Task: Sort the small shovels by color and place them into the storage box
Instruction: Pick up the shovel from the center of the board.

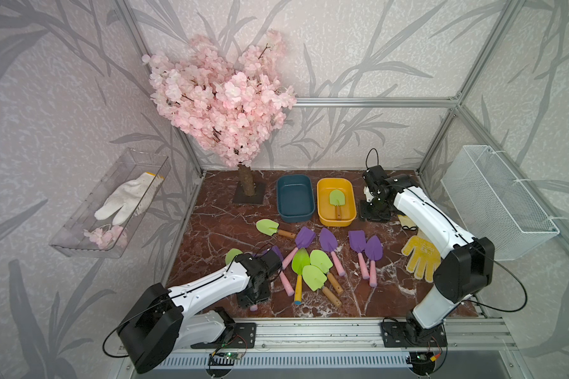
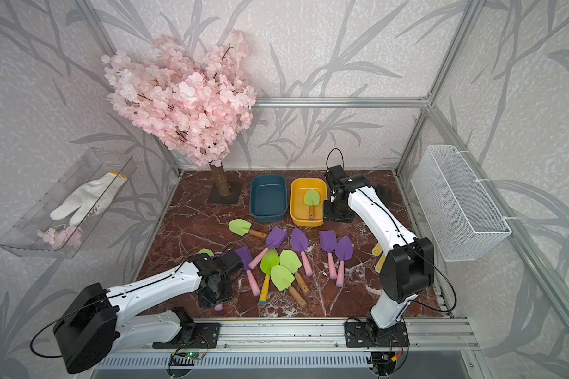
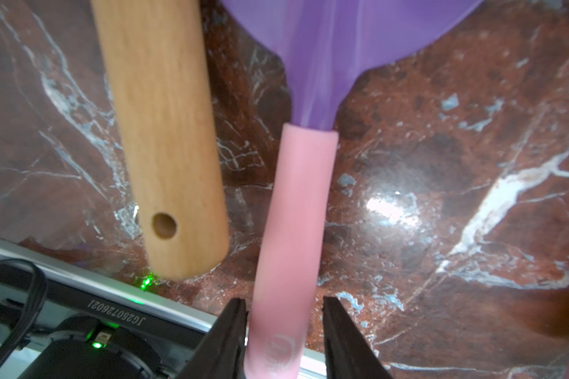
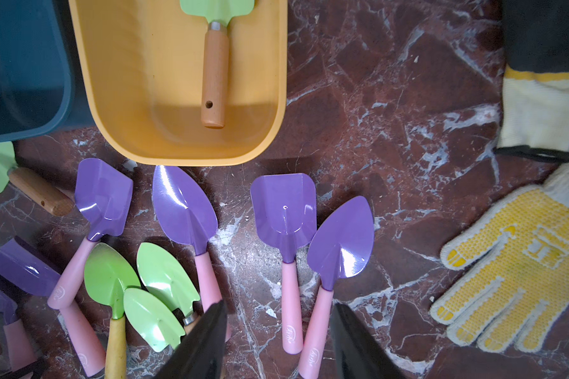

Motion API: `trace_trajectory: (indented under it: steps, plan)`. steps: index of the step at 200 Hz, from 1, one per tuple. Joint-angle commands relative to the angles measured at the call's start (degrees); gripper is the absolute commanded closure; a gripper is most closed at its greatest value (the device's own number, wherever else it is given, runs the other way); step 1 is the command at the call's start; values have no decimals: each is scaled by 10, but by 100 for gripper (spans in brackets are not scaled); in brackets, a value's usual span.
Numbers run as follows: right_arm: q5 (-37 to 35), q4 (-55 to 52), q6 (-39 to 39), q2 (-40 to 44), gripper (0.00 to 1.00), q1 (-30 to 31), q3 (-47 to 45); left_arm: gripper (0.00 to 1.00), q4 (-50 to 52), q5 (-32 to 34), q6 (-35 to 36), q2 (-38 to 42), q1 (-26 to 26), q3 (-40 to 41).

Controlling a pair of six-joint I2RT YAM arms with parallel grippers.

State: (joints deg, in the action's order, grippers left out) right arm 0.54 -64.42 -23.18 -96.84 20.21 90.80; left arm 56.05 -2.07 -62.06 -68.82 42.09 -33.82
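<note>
In the left wrist view my left gripper (image 3: 284,300) is open around the pink handle of a purple shovel (image 3: 296,213) lying on the marble. One finger touches the handle and the other stands a little off it. A wooden handle (image 3: 165,131) lies alongside. In both top views this gripper (image 1: 253,300) (image 2: 216,300) is low at the front left. My right gripper (image 4: 280,305) (image 1: 372,200) is open, empty, beside the yellow box (image 1: 352,203), which holds one green shovel (image 1: 336,198). The blue box (image 1: 295,216) holds nothing. Several purple shovels (image 1: 357,240) and green shovels (image 1: 313,277) lie mid-table.
A yellow-dotted glove (image 1: 421,257) lies under the right arm. The blossom tree's trunk (image 1: 247,187) stands at the back left. A wire basket (image 1: 493,203) hangs on the right wall, and a clear tray (image 1: 79,242) with a white glove on the left. A metal rail (image 1: 309,328) runs along the front.
</note>
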Motion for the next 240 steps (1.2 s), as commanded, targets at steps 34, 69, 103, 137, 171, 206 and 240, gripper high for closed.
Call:
trace_trajectory:
  steps: [34, 69, 103, 137, 171, 206, 240]
  plan:
    - [0, 5, -7, -6, 45, 3, 6, 62, 12, -1, 10, -1, -2, -11]
    - [-5, 8, -8, -4, 44, 4, 6, 65, 10, -2, 12, -1, -2, -10]
    - [-3, 8, -8, -5, 45, 4, 8, 67, 10, -2, 11, -1, -2, -10]
    - [-2, 18, -10, 3, 45, 4, -1, 69, 9, 1, 11, -2, -2, -11]
    - [2, 18, -12, 2, 45, 4, -4, 70, 9, 6, 11, 0, -2, -12]
    - [3, 19, -13, 2, 44, 4, -7, 70, 8, 8, 15, -1, -2, -13]
    - [4, 19, -13, 1, 45, 4, -8, 71, 6, 15, 18, 0, -2, -17]
